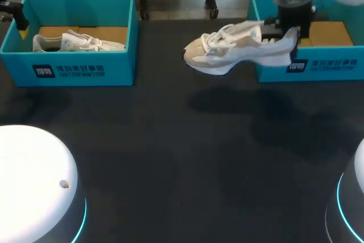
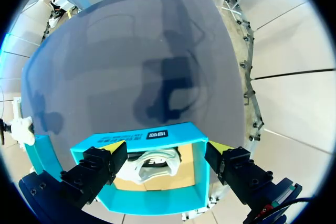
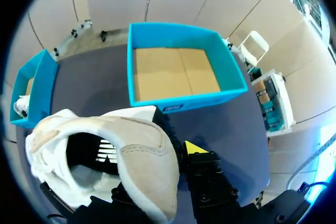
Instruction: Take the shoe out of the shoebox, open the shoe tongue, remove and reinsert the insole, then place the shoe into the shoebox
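Note:
A beige and white shoe (image 1: 233,52) hangs in the air over the table, just left of the right teal shoebox (image 1: 318,66). My right gripper (image 1: 287,33) is shut on its heel; in the right wrist view the heel wall (image 3: 149,156) sits between the fingers, with one yellow tip (image 3: 194,148) outside it and the other finger hidden inside the shoe. The right shoebox (image 3: 178,27) ahead shows only its cardboard floor. My left gripper (image 2: 168,158) stands wide open above the left teal shoebox (image 2: 142,137). A second white shoe (image 2: 155,163) lies in that box.
The left shoebox (image 1: 79,69) with the white shoe (image 1: 74,42) stands at the table's back left. The dark tabletop (image 1: 182,152) runs between and in front of the boxes. Two white arm bases (image 1: 34,186) fill the near corners.

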Robot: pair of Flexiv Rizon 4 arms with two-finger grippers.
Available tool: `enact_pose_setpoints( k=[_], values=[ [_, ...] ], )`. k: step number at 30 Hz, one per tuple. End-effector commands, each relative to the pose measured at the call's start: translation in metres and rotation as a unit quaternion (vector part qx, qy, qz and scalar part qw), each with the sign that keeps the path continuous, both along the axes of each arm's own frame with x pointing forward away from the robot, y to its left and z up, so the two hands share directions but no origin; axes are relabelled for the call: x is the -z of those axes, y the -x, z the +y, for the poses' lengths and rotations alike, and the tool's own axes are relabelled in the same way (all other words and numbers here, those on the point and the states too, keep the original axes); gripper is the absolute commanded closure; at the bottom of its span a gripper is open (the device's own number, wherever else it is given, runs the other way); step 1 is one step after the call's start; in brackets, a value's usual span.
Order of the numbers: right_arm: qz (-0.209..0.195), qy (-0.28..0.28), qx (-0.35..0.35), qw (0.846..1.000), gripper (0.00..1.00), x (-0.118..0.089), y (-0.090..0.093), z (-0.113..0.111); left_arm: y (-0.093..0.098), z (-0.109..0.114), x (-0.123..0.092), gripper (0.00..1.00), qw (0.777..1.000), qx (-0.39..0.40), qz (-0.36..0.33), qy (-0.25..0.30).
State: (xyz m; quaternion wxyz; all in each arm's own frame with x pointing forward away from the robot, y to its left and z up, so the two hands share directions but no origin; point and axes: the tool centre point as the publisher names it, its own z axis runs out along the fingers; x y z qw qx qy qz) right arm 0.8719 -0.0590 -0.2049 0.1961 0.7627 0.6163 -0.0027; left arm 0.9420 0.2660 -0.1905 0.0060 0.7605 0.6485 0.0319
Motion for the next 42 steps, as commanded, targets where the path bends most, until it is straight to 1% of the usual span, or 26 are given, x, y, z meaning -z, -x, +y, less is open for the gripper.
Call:
enact_pose_setpoints(
  k=[1,4,5,7,22,23,25,26,27,28,29,31,35,37,38,39,40,41,42],
  values=[
    [-0.005,-0.02,0.005,1.0,1.0,0.022,0.02,0.006,0.002,0.0,0.0,0.0,1.0,0.0,-0.002,-0.002],
    [-0.012,-0.019,0.007,1.0,1.0,0.033,0.043,0.021,0.002,0.0,0.0,0.0,1.0,0.0,-0.002,-0.002],
    [-0.012,-0.007,0.009,1.0,1.0,0.037,0.051,0.027,0.002,0.0,0.0,0.0,1.0,0.0,-0.002,-0.002],
    [-0.005,-0.003,0.003,1.0,1.0,0.045,0.07,0.042,0.002,0.0,0.0,0.0,1.0,0.0,-0.002,-0.002],
    [-0.005,-0.003,0.003,1.0,1.0,0.045,0.07,0.042,0.002,0.0,0.0,0.0,1.0,0.0,-0.002,-0.002],
    [0.007,-0.013,0.011,1.0,1.0,0.048,0.069,0.042,0.002,0.0,0.0,0.0,1.0,0.0,-0.002,-0.002],
    [0.01,-0.008,0.001,1.0,1.0,0.058,0.081,0.053,0.002,0.0,0.0,0.0,1.0,0.0,-0.002,-0.002],
    [0.022,-0.001,-0.003,1.0,1.0,0.065,0.087,0.059,0.002,0.0,0.0,0.0,1.0,0.0,-0.002,-0.002],
    [0.034,0.019,0.001,0.999,1.0,0.073,0.094,0.065,0.002,0.0,0.0,0.0,1.0,0.0,-0.002,-0.002],
    [0.04,0.023,0.001,0.999,1.0,0.079,0.102,0.07,0.002,0.0,0.0,0.0,1.0,0.0,-0.002,-0.002],
    [0.042,0.013,-0.005,0.999,1.0,0.083,0.109,0.074,0.002,0.0,0.0,0.0,1.0,0.0,-0.002,-0.002],
    [0.045,0.017,-0.004,0.999,1.0,0.09,0.122,0.083,0.002,0.0,0.0,0.0,1.0,0.0,-0.002,-0.002],
    [0.04,0.017,-0.008,0.999,1.0,0.097,0.147,0.102,0.002,0.0,0.0,0.0,1.0,0.0,-0.002,-0.002],
    [0.039,0.0,-0.01,0.999,1.0,0.103,0.161,0.113,0.002,0.0,0.0,0.0,1.0,0.0,-0.002,-0.002],
    [0.045,0.003,-0.005,0.999,1.0,0.107,0.168,0.119,0.002,0.0,0.0,0.0,1.0,0.0,-0.002,-0.002],
    [0.044,-0.01,-0.006,0.999,1.0,0.111,0.176,0.125,0.002,0.0,0.0,0.0,1.0,0.0,-0.002,-0.002],
    [0.046,-0.027,-0.013,0.998,1.0,0.116,0.184,0.131,0.002,0.0,0.0,0.0,1.0,0.0,-0.002,-0.002],
    [0.054,-0.027,-0.022,0.998,1.0,0.122,0.191,0.137,0.002,0.0,0.0,0.0,1.0,0.0,-0.002,-0.002],
    [0.054,-0.027,-0.022,0.998,1.0,0.122,0.191,0.137,0.002,0.0,0.0,0.0,1.0,0.0,-0.002,-0.002]
  ],
)
